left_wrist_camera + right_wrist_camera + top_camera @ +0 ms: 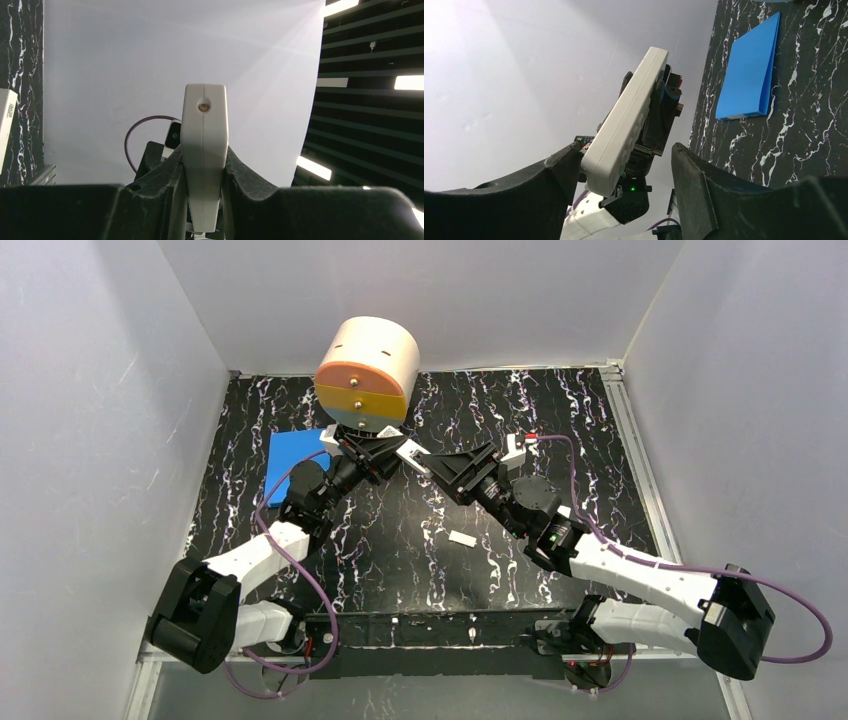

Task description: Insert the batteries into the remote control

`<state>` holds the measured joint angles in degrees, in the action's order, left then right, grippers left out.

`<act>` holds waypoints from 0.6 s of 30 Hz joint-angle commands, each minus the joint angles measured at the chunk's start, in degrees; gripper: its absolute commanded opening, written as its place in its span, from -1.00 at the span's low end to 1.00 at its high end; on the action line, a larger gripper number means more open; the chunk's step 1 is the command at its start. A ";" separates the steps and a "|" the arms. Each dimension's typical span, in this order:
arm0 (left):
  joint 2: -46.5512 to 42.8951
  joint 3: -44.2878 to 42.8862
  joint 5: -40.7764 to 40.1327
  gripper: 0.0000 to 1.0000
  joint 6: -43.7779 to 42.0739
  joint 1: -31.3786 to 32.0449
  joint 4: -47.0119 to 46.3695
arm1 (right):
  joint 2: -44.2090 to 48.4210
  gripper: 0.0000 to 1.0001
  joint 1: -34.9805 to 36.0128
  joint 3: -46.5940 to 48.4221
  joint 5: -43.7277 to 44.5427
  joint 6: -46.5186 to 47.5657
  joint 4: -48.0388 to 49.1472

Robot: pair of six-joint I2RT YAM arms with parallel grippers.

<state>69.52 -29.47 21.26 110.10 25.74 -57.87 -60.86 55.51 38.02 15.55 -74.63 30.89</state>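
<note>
Remote control (412,453) above table (400,570); pad (292,462) left of it; drum (368,370) behind; cover piece (462,538) in front.

The table (400,570) is black with white marble veining. At its far left lies a bright blue pad (293,462). The far drum (368,370) is cream, its face orange over yellow. The remote control (204,150) is off-white, the left fingers (160,175) matte black. A small loose piece (462,538) is white.
</note>
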 commanded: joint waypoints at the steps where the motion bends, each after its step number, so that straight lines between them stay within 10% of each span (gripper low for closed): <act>1: -2.66 -0.38 0.33 -1.00 -0.80 0.50 -2.31 | -0.42 0.43 -0.17 1.30 1.65 -2.13 2.41; 18: -2.91 -2.81 2.30 -1.00 -3.80 1.08 -5.42 | -1.18 0.06 -0.26 0.40 2.10 -6.28 -5.35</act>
<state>68.84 -29.54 21.56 105.62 26.11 -57.43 -60.62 55.51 37.43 16.51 -81.52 29.65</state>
